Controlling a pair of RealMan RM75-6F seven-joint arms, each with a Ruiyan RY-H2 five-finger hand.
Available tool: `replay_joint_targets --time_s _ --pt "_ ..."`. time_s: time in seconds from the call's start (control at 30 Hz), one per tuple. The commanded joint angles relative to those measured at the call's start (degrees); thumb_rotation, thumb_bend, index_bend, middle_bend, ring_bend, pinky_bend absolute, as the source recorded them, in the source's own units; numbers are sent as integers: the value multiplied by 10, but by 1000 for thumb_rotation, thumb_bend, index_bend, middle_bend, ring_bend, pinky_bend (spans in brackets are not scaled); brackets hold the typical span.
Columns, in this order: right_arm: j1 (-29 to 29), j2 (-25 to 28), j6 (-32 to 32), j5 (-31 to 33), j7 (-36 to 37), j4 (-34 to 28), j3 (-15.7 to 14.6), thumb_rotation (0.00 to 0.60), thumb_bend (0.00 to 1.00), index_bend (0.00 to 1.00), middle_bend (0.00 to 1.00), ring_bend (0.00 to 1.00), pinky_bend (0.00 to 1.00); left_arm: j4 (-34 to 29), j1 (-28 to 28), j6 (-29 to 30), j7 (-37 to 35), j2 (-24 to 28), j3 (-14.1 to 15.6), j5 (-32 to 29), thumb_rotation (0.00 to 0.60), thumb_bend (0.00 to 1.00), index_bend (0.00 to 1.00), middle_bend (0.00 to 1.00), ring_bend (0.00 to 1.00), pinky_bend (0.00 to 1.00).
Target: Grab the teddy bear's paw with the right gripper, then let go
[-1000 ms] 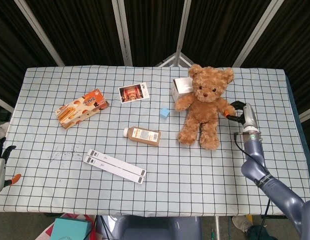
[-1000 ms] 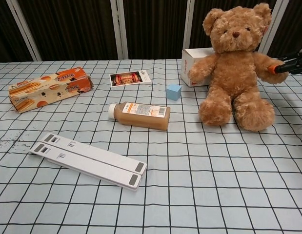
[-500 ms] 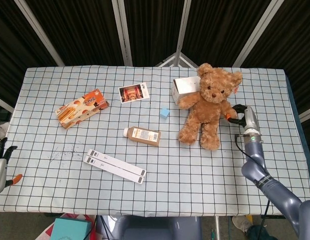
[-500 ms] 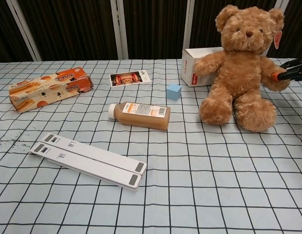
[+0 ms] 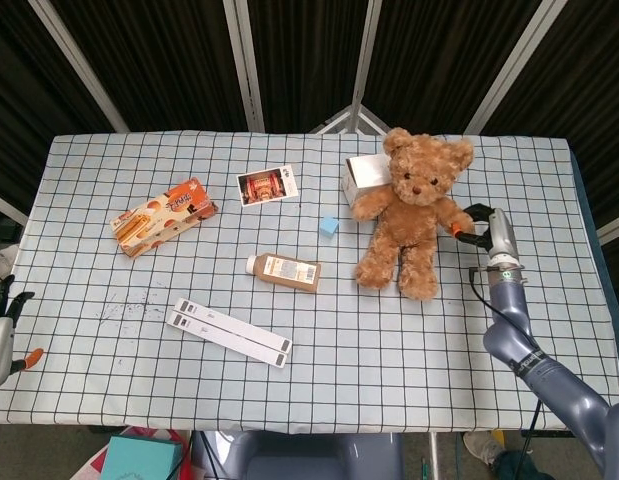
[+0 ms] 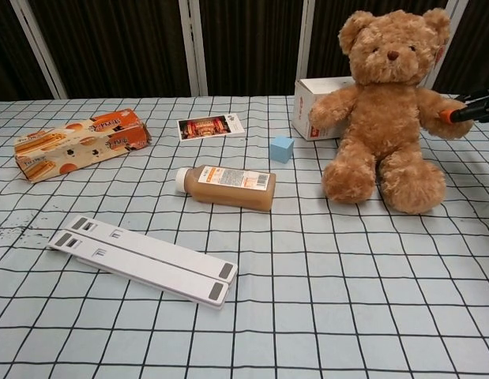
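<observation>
At table's right edge, right hand (image 5: 482,226) clenched on teddy bear's paw (image 5: 459,221), teddy bear (image 5: 413,210) swung back upright after leaning: grab done, release pending.

Lighting was bright, even, from overhead; checked tablecloth (image 5: 389,350) evenly lit, no glare. Shadows were soft and short, hugging teddy bear (image 6: 386,118) and bottle (image 6: 226,187). Background beyond far edge was dark. Both views were sharp, no motion blur. Chest view showed grid lines spreading toward near edge; head view showed mild bowing at corners.
</observation>
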Motion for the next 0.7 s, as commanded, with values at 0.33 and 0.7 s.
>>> replay_joint_targets --time_s 0.33,0.7 --pt "-3 16 2 -18 8 -27 5 600 416 524 520 310 0 0 0 0 1 0 0 -1 600 244 194 0 0 30" --pt "-25 56 -42 -59 35 -60 -6 600 352 22 161 0 0 0 -1 -3 -2 1 0 0 600 244 193 0 0 30"
